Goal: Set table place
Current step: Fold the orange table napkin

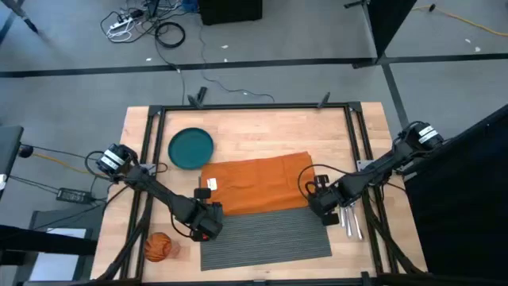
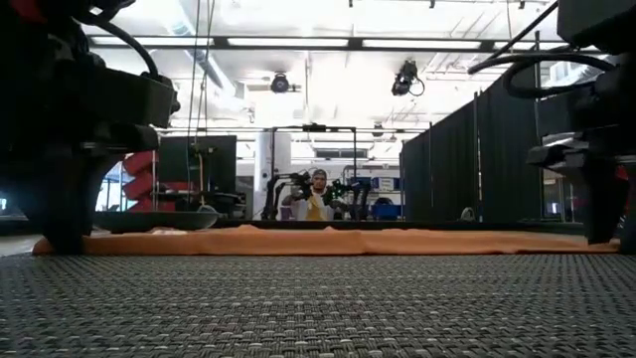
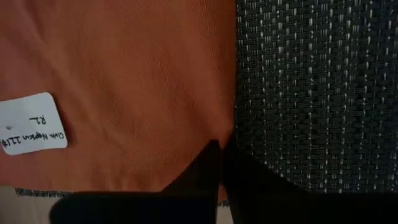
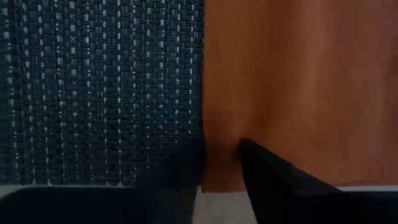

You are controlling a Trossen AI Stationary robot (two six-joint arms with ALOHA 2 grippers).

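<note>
The placemat (image 1: 266,236) lies at the near middle of the table (image 1: 333,131), its long far edge overlapped by the orange napkin (image 1: 258,184), which spreads across the table's centre. A white tag (image 1: 212,183) sits on the napkin near its left end. The plate (image 1: 191,148) rests just beyond the napkin's far left corner, apart from it or barely touching; the overhead view does not settle which. The orange cup (image 1: 157,247) stands near the left front corner of the table, off the mat. Cutlery (image 1: 352,221) lies just right of the mat, by the right frame rail. Bare wood stays open along the far edge and to the right of the plate.

The left gripper (image 3: 222,163) sits at the napkin's near left corner, right where cloth meets mat, its fingers (image 3: 202,168) nearly together with only a thin slit between them; whether they pinch the cloth edge cannot be told. The right gripper (image 4: 221,163) is at the near right corner on the same seam, its fingers (image 4: 186,165) a narrow gap apart with the napkin's edge lying between them.
</note>
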